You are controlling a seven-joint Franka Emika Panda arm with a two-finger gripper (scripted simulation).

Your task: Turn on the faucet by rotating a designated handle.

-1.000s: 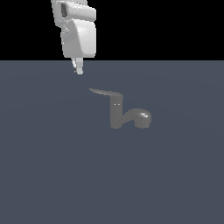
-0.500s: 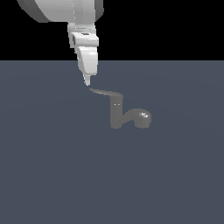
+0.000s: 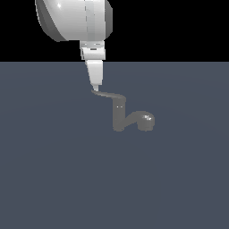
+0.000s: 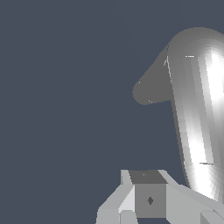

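The dull-grey faucet [image 3: 119, 117] stands on the flat grey floor, its short spout ending in a rounded shiny knob [image 3: 146, 120] toward the exterior view's right. From the post's top, the thin curved handle [image 3: 108, 95] reaches out toward the exterior view's left. My gripper [image 3: 95, 88] points straight down, and its narrow tip sits right at the handle's pointed end. Its fingers look pressed together with nothing between them. In the wrist view the handle [image 4: 197, 113] is a long shiny bar running away from the gripper [image 4: 146, 177], with a dark stub of the faucet [image 4: 151, 89] jutting beside it.
A plain dark grey floor [image 3: 53, 179] spreads all around the faucet. The arm's bulky white wrist [image 3: 74, 20] hangs above the handle's end.
The arm has moved toward the faucet and down. The gripper tip went from up and left of the handle to its pointed end. The handle's direction looks unchanged.
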